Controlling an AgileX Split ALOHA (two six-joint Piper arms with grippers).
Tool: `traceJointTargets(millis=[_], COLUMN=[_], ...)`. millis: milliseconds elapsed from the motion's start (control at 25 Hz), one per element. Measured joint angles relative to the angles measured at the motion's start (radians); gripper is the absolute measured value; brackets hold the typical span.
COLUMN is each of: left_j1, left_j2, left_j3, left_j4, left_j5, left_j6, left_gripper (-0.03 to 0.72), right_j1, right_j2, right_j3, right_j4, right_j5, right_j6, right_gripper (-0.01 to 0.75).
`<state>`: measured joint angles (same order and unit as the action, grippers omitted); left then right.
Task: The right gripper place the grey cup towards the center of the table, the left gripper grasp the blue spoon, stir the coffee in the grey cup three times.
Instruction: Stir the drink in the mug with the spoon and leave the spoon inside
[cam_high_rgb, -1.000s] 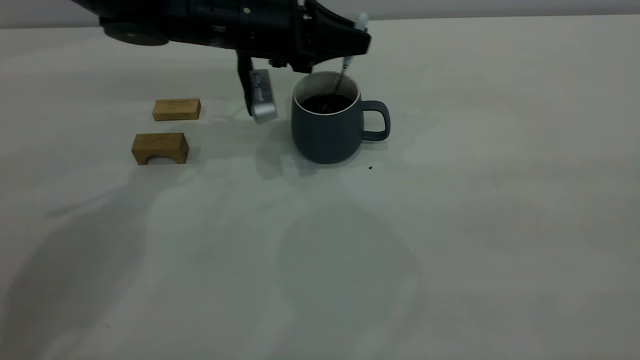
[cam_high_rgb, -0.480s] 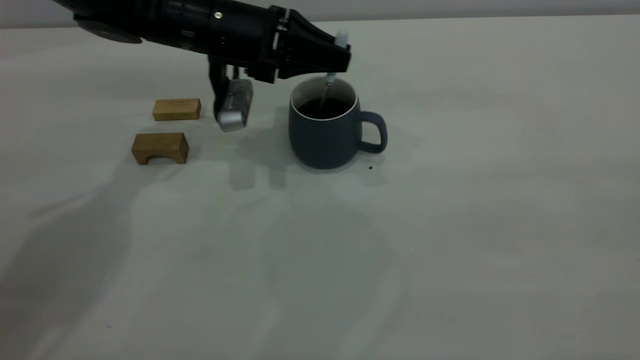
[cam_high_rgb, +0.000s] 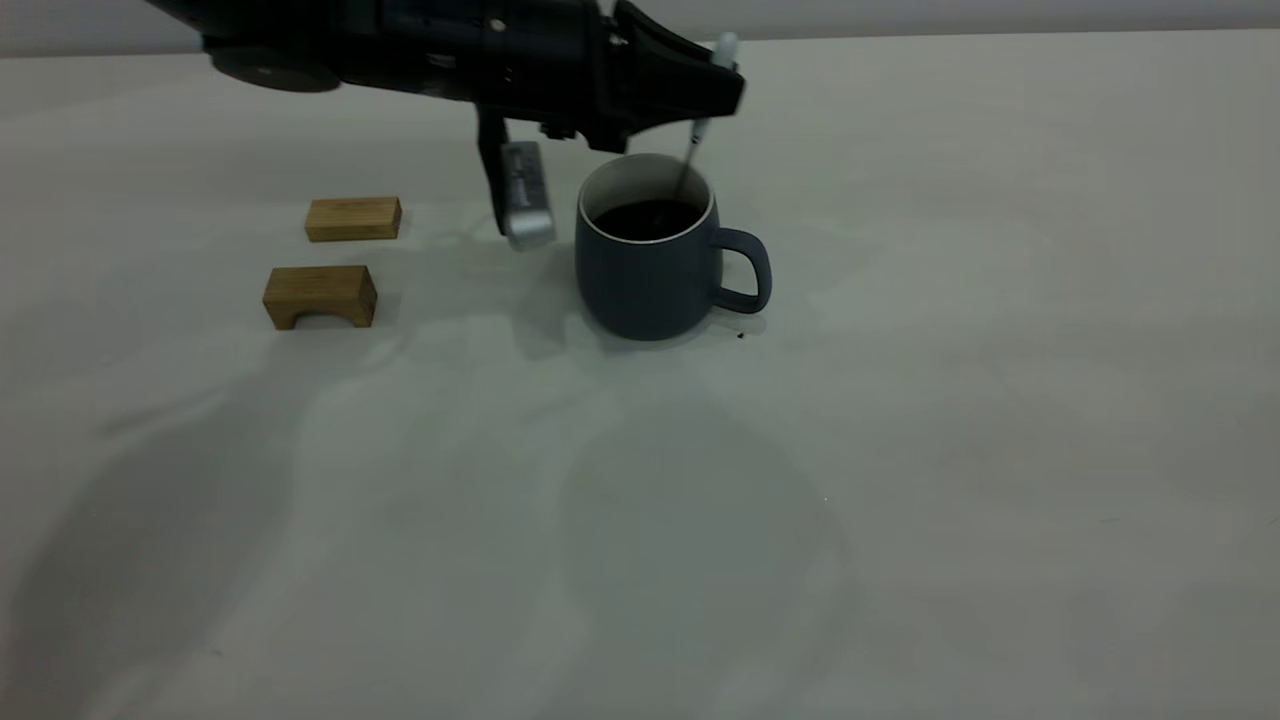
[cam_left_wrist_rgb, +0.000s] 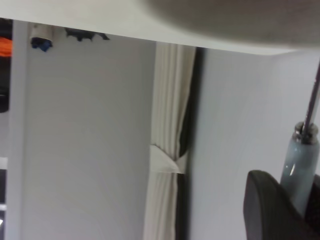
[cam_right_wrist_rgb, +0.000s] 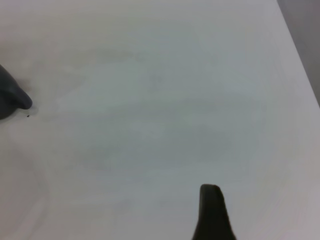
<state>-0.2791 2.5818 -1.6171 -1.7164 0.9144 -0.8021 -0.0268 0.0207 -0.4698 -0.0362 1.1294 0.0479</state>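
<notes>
The left gripper (cam_high_rgb: 700, 95) hangs over the grey cup (cam_high_rgb: 648, 262), which stands mid-width toward the counter's (cam_high_rgb: 900, 450) far edge, its fingers pinching the blue spoon (cam_high_rgb: 700, 120) by the handle, tilted so the bowl dips into the coffee (cam_high_rgb: 645, 218) for stirring. The coffee sits well below the cup's white rim. The right gripper (cam_right_wrist_rgb: 212, 212) shows only one dark finger above bare counter, so I cannot tell its state.

The grey cup (cam_high_rgb: 648, 260) stands upright on the table (cam_high_rgb: 900, 450), near its middle, with the loop handle turned to the right side and dark coffee (cam_high_rgb: 648, 218) inside. The blue spoon (cam_high_rgb: 700, 120) leans a little, its pale handle up in the left gripper (cam_high_rgb: 715, 85), which is closed on it. Its thin metal neck goes down into the coffee.
</notes>
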Motion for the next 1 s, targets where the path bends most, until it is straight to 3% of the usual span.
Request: traceJointTargets(millis=[1000], left_j1=[0.048], left_j2=[0.075], left_j3=[0.0], left_j4=[0.011], left_j5=[0.137], left_j6=[0.005], left_gripper=[0.144], right_j1=[0.0], right_j2=[0.0], right_j3=[0.0], right_j4=[-0.001], right_j5=[0.0], right_j6=[0.0], right_gripper=[0.58])
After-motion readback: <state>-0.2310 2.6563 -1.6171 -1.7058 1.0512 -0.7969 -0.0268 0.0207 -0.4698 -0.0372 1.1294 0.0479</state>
